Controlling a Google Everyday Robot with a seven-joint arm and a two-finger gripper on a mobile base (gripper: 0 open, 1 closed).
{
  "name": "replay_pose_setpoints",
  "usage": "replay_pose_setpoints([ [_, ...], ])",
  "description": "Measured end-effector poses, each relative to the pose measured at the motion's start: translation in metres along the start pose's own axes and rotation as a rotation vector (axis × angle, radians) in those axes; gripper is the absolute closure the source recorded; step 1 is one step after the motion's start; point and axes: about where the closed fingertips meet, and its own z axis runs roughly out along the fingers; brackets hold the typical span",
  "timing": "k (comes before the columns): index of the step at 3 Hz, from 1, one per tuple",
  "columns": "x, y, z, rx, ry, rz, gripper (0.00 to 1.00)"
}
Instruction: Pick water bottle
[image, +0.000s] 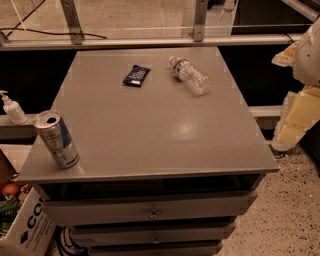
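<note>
The water bottle (190, 76) lies on its side toward the far right of the grey worktop (150, 135), cap pointing away and left. It looks near empty, so probably light, thin-walled and apt to roll or dent. The ribbed middle, taken across its width, seems the best hold (the cap end is too narrow). A dark packet (136, 75) lies near its left, and a drink can (56, 139) stands at the near left corner. The gripper (295, 120) hangs off the right edge, well apart; it is spread wide open.
</note>
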Motion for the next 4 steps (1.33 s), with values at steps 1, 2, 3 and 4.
replay_pose_setpoints([
  [1, -0.007, -0.017, 0.019, 0.057, -0.042, -0.001, 0.00],
  [2, -0.022, -0.048, 0.039, 0.122, -0.076, 0.009, 0.00],
  [3, -0.036, -0.080, 0.061, 0.133, -0.134, 0.065, 0.00],
  [4, -0.048, -0.117, 0.081, 0.124, -0.209, 0.161, 0.00],
])
